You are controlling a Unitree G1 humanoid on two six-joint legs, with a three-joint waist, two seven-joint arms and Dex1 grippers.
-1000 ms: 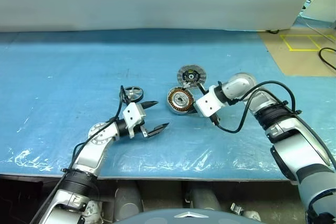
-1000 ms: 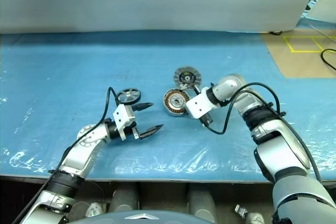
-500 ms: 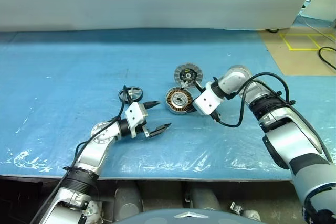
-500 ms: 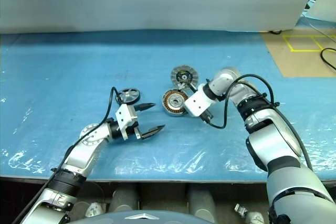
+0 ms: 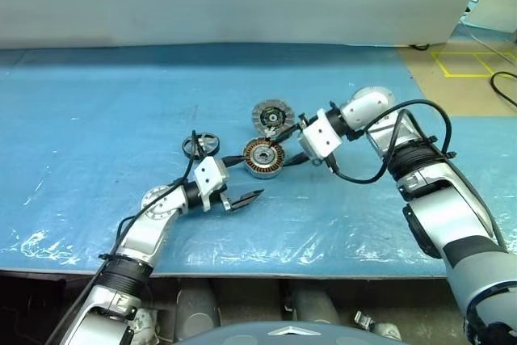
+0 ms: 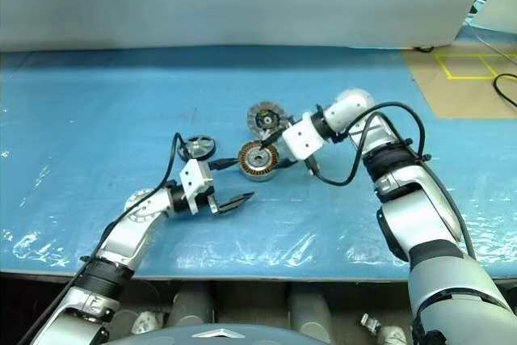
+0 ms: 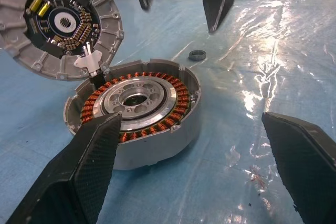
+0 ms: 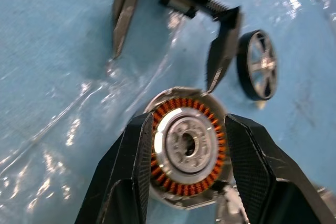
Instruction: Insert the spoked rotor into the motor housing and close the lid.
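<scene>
Lid [image 7: 58, 30] cut off at frame edge | left jaws spread, empty | right jaws parted above motor housing [image 7: 134, 116]

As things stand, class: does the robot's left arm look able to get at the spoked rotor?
Probably yes. The spoked rotor lies flat on the table just beyond the left pincer, whose fingers are spread wide. Nothing lies between them, though the pincer aims at the motor housing and would need to turn.

1. Housing [image 7: 136, 116]: dull cast grey metal, coppery wire windings, bright machined hub.
2. Lid [image 7: 58, 27]: ribbed matt grey metal.
3. Worktop [image 5: 121, 103]: glossy, wrinkled blue plastic film.
4. Fingers [image 7: 79, 177]: matt black weave.
</scene>
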